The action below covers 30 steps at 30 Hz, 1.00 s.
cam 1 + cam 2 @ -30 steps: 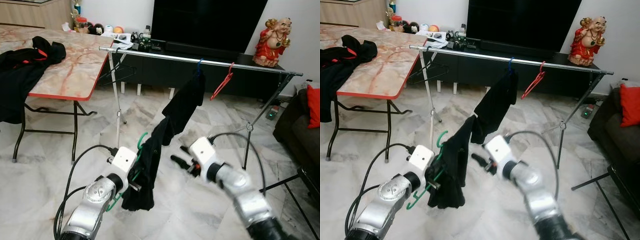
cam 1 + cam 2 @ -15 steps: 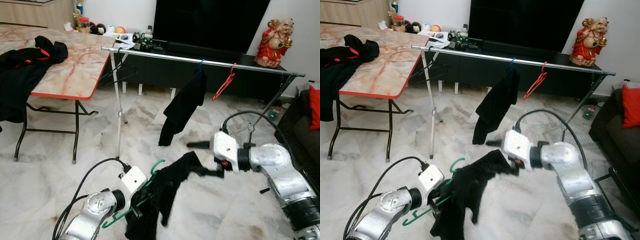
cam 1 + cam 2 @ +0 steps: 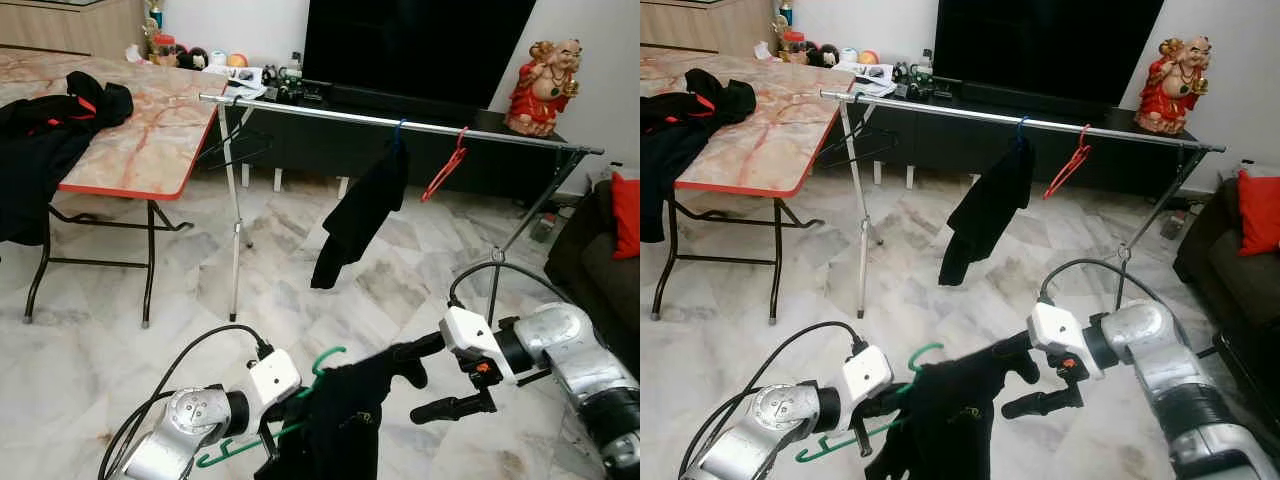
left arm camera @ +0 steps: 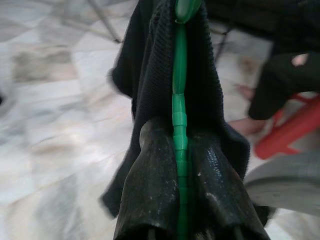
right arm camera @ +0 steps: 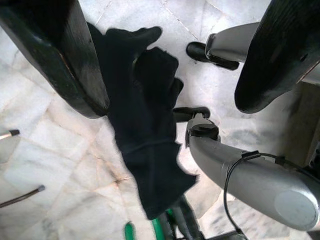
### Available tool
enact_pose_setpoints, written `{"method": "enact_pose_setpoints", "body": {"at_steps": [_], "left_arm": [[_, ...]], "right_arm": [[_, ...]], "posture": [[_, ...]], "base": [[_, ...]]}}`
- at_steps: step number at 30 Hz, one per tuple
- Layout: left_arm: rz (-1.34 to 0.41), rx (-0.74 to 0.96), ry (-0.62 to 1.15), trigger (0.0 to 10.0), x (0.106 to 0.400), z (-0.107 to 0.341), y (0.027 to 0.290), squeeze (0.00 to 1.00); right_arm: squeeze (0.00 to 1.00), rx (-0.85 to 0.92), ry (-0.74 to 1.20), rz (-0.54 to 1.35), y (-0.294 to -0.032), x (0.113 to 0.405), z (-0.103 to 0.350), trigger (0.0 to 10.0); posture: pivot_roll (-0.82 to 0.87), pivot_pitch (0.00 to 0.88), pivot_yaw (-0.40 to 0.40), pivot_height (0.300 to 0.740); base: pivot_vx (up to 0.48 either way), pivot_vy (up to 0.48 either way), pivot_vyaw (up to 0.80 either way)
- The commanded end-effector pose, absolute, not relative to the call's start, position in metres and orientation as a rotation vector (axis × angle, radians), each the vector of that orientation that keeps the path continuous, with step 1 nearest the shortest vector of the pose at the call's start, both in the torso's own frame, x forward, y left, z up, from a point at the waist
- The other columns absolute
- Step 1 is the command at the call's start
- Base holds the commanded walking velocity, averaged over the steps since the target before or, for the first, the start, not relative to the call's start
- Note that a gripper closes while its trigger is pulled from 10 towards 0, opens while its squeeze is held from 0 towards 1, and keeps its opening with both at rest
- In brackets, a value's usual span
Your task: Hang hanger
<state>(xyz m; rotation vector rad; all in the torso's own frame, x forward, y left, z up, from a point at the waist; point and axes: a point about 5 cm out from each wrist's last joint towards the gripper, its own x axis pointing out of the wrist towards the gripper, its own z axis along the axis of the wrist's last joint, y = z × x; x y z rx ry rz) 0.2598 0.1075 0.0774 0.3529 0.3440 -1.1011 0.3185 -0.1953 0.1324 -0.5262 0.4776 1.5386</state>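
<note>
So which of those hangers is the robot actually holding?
The green hanger draped with a black garment, clamped in the left gripper. The red hanger and blue one hang on the rail.

The left hand [image 4: 182, 200] has its two black fingers [image 4: 150, 195] pressed together on a green hanger [image 4: 179, 105], whose thin ridged bar runs straight out between them. A black garment [image 4: 155, 85] drapes over the hanger on both sides and bunches around the fingertips. Behind lies blurred pale marble floor [image 4: 55, 115], with something red [image 4: 292, 132] off to one side.
</note>
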Motion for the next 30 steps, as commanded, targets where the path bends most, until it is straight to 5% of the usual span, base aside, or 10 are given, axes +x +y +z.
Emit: {"method": "enact_pose_setpoints", "body": {"at_steps": [1,27,28,29,30], "left_arm": [[-1.163,0.353,0.292,10.0,0.257,0.089,0.097,0.00],[-1.247,0.372,0.259,10.0,0.254,0.113,0.076,0.00],[-1.247,0.373,0.260,10.0,0.254,0.113,0.076,0.00],[-1.246,0.375,0.260,10.0,0.254,0.112,0.076,0.00],[-1.246,0.376,0.261,10.0,0.254,0.112,0.076,0.00]], "right_arm": [[0.00,-0.580,0.470,1.533,-0.194,0.322,0.135,10.0],[0.00,-0.616,0.489,1.509,-0.162,0.323,0.097,10.0],[0.00,-0.607,0.487,1.515,-0.161,0.323,0.097,8.2],[0.00,-0.602,0.486,1.520,-0.160,0.323,0.096,8.2],[0.00,-0.599,0.485,1.522,-0.160,0.323,0.097,0.7]], "posture": [[0.16,0.000,-0.167,0.740],[0.19,0.000,-0.180,0.740],[0.18,0.000,-0.178,0.740],[0.18,0.000,-0.178,0.740],[0.19,0.000,-0.177,0.740]], "base": [[0.000,0.000,0.00],[0.000,0.000,0.00],[0.000,0.000,0.00],[0.000,0.000,0.00],[0.000,0.000,0.00]]}}
